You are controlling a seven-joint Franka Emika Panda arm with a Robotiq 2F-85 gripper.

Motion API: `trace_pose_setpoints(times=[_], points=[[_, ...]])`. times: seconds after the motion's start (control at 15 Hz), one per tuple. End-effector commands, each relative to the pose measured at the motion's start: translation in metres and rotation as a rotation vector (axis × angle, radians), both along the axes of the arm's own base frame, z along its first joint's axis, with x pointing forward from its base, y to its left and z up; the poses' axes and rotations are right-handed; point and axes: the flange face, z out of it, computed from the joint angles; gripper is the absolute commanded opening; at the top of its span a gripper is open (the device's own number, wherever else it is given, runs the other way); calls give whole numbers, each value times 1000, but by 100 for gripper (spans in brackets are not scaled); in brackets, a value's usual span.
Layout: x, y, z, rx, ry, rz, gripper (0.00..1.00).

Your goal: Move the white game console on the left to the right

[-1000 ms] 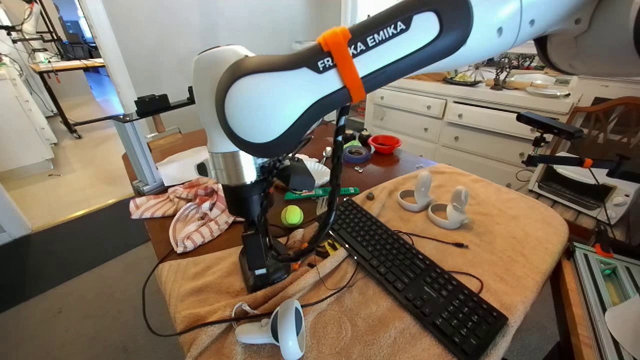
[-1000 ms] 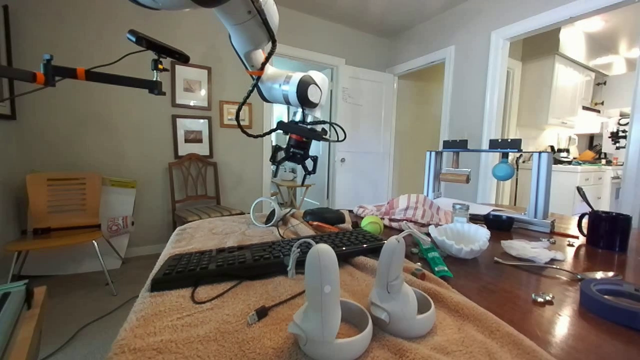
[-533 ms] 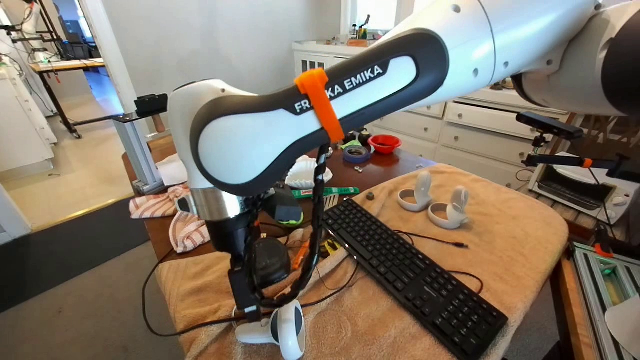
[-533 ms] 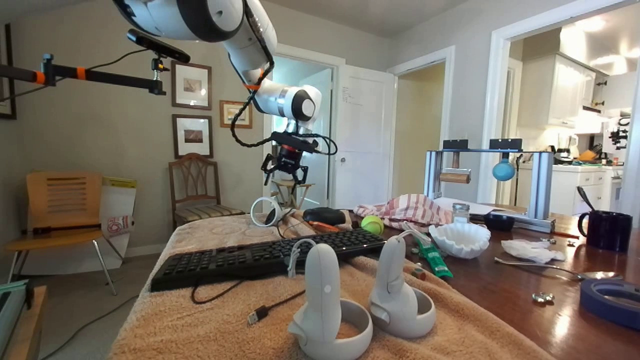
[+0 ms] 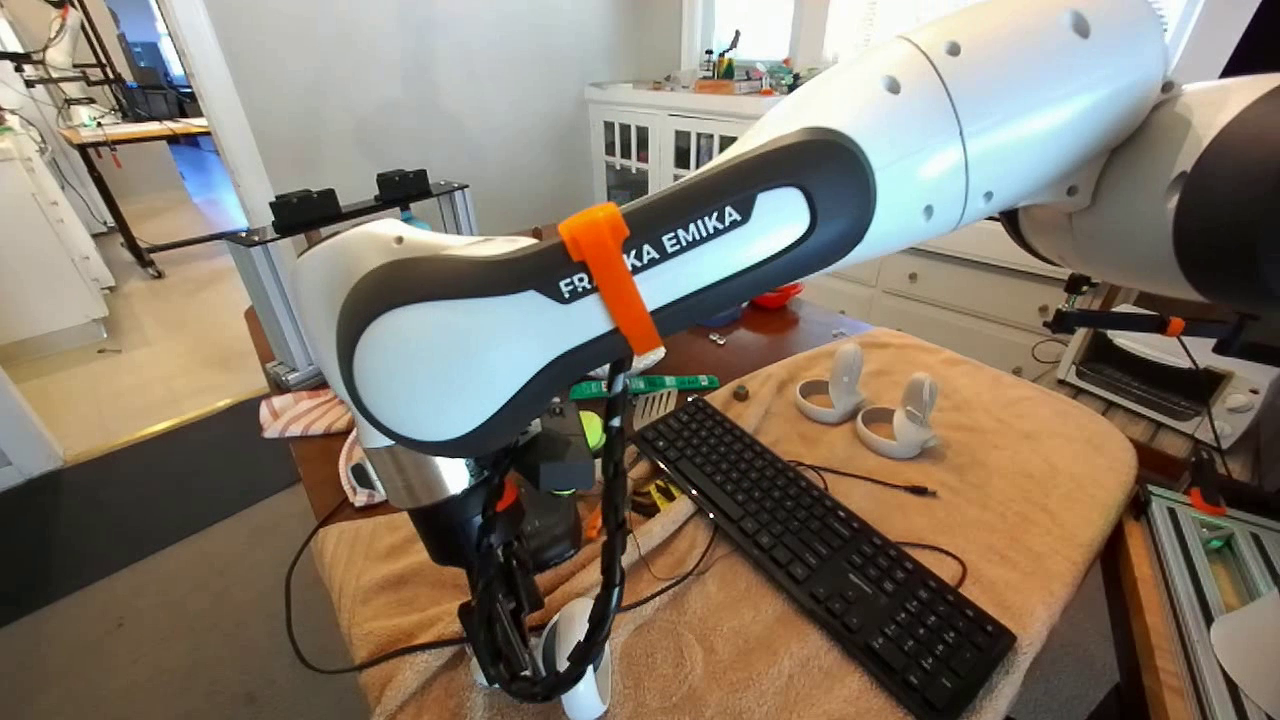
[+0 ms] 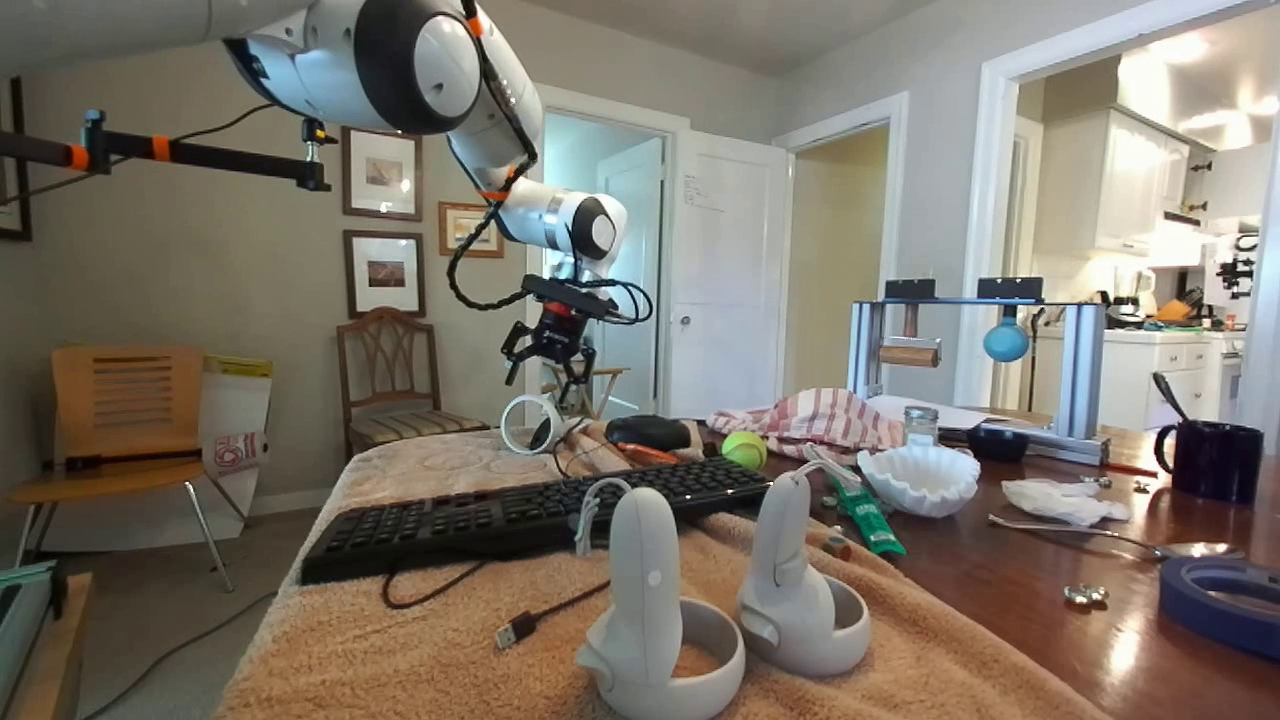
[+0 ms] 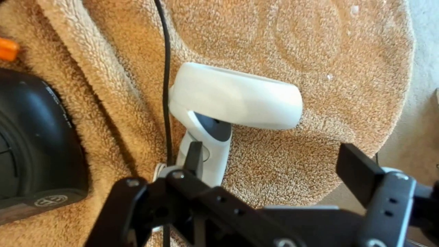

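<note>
Robot gripper (image 7: 269, 161), jaws wide apart, above a white VR controller (image 7: 236, 96) on a tan towel (image 7: 260, 41), black keyboard (image 5: 825, 555) to the right in an exterior view.

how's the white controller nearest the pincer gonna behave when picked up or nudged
The white controller would likely be stiff: it looks like hard plastic. Its smooth, rounded surface may slip in the pincer. Nudged, it could rock, since its ring stands on edge on the towel.
</note>
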Motion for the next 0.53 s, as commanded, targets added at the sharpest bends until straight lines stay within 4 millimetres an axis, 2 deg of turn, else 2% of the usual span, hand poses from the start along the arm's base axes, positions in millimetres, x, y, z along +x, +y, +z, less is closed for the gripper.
trace_pose_setpoints(times=[0.0,0.47], points=[[8,3,-11,-59,-14,-14,100],[12,6,-31,-82,-42,-46,100]])
